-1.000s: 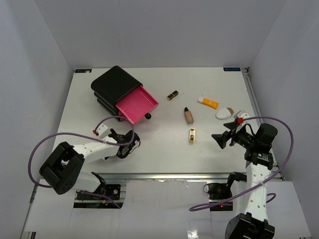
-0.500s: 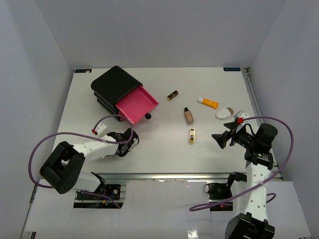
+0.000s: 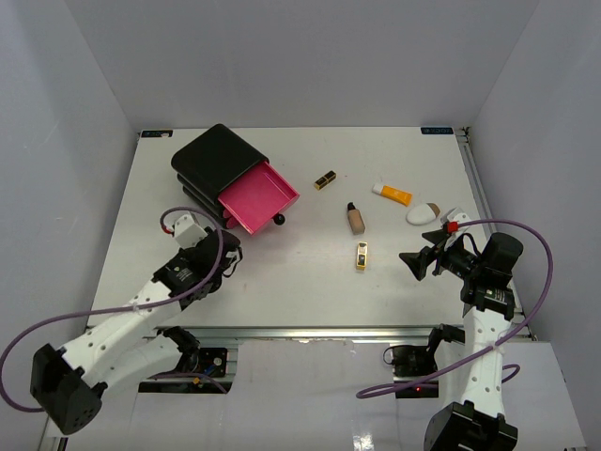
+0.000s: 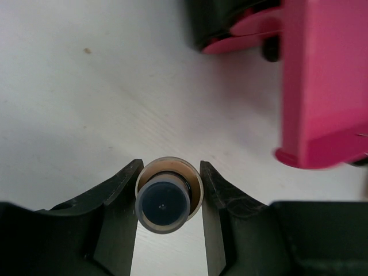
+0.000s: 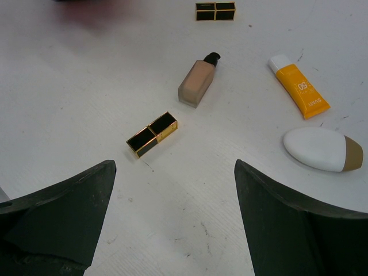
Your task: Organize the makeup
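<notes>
My left gripper (image 4: pixel 169 172) is shut on a beige foundation bottle with a black cap (image 4: pixel 166 195), seen end-on well above the table, near the open pink drawer (image 4: pixel 322 86). In the top view this gripper (image 3: pixel 227 252) sits just in front of the black box (image 3: pixel 211 158). My right gripper (image 3: pixel 413 263) is open and empty, its jaws wide apart (image 5: pixel 174 172). Ahead of it lie a black-and-gold lipstick (image 5: pixel 152 134), a second foundation bottle (image 5: pixel 197 83), another lipstick (image 5: pixel 215 11), an orange white-capped tube (image 5: pixel 299 87) and a white oval puff (image 5: pixel 321 149).
The black box stands at the back left with its top pink drawer (image 3: pixel 256 195) pulled out toward the table's middle. Lower pink drawers (image 4: pixel 241 31) are shut. The table's near edge runs along a metal rail (image 3: pixel 310 331).
My left arm has straightened and risen, and its gripper has moved left and back toward the black box. The right arm and the loose makeup have not moved.
</notes>
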Action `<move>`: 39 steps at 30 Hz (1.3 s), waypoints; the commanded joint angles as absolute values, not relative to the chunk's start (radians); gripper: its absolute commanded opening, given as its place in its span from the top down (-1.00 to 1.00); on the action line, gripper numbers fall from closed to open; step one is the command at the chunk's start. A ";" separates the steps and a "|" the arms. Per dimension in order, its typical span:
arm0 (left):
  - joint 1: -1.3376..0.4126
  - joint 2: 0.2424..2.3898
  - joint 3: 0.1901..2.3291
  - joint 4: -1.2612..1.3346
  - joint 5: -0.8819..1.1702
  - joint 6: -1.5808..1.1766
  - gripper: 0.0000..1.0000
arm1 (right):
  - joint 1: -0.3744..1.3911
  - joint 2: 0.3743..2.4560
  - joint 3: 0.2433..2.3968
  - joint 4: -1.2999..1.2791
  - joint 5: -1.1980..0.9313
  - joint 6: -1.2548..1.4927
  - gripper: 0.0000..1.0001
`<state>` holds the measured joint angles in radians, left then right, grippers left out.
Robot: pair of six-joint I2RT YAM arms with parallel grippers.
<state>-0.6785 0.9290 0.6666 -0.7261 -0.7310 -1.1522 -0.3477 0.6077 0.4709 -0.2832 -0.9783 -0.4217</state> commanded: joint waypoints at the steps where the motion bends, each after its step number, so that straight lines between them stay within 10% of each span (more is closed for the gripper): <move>1: -0.686 0.840 0.766 -0.712 -0.657 -0.918 1.00 | -0.353 0.609 0.512 -0.270 -0.988 -0.413 -0.80; 16: -0.684 1.133 1.205 -0.667 -0.430 -0.276 1.00 | -0.353 0.606 0.512 -0.270 -0.992 -0.413 -0.80; 39: -0.686 1.629 1.583 -0.892 -0.521 -0.051 1.00 | -0.353 0.604 0.512 -0.270 -0.996 -0.413 -0.80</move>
